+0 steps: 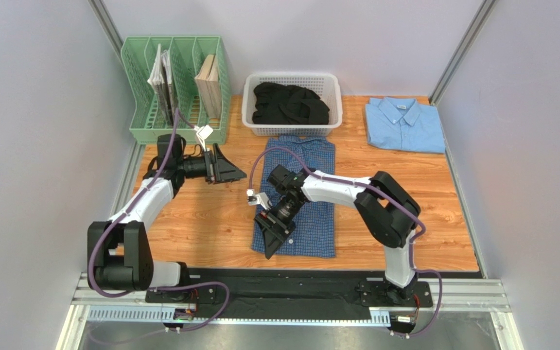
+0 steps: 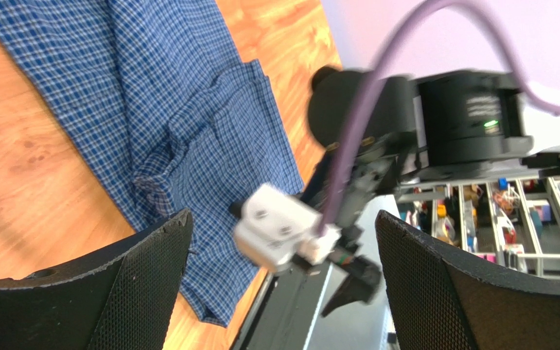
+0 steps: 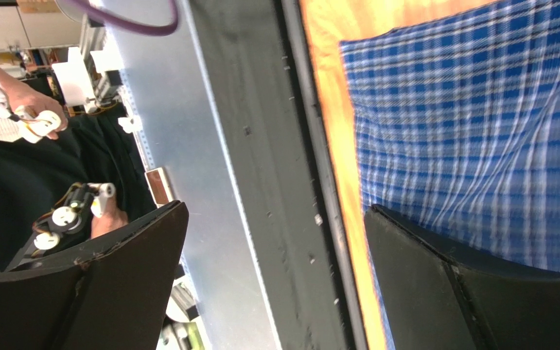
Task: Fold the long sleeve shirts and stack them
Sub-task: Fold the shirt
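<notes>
The checked shirt [image 1: 316, 230] under the right gripper [image 1: 270, 240] is showing dark blue; the plain shirt [image 1: 405, 124] far beyond it is showing light blue; the worktop [image 1: 202, 219] is showing orange wood grain.

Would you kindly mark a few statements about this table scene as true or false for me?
1. The light blue shirt lies folded at the table's far right corner. True.
2. The white basket is empty. False: it holds dark clothing.
3. The left gripper grips the checked shirt. False: it is open, off to that shirt's left.
4. The right gripper is open over the checked shirt's near left part. True.
5. The two shirts are stacked. False: they lie apart.
</notes>
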`<state>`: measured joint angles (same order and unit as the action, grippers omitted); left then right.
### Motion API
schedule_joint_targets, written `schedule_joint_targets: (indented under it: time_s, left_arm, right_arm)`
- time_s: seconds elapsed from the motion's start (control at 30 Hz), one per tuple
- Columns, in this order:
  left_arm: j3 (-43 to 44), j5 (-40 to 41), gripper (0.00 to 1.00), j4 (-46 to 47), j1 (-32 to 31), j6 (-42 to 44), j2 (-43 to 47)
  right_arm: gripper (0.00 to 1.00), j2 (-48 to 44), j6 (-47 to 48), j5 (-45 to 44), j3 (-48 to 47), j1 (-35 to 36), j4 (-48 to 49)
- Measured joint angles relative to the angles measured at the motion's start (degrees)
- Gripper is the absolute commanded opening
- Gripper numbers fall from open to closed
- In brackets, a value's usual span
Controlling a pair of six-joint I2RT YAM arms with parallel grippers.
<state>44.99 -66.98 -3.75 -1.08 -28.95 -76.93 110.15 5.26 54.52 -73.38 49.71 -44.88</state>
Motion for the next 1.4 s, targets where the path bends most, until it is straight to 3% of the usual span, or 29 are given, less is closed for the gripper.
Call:
schedule_joint_targets:
  time_s: [0.27,0.47,0.73,1.17,1.4]
  left_arm:
    - [0.0,0.7,0.99,-0.1,2.5,0.1,0.4]
    - [-0.9,0.6,0.99,2.7,5.9,-3.0,0.5]
    - [-1.4,0.9,0.99,8.0,10.4,-8.2,0.5]
    - [-2.6,1.9,0.99,12.2,17.6,-12.5,-1.9]
    - [-2.6,2.2,0.99,12.2,17.7,-12.5,-1.5]
  right_arm:
    - [1.0,7.6,-2.1,2.7,-1.5,-0.7,1.4]
    - [1.0,4.8,-5.2,2.1,-1.7,0.2,3.5]
    - [1.0,-0.3,-16.8,4.7,-3.8,1.3,16.4]
    - [1.0,14.0,-25.4,8.2,-3.3,3.1,30.2]
    - [1.0,13.3,-25.6,7.7,-3.9,3.0,30.2]
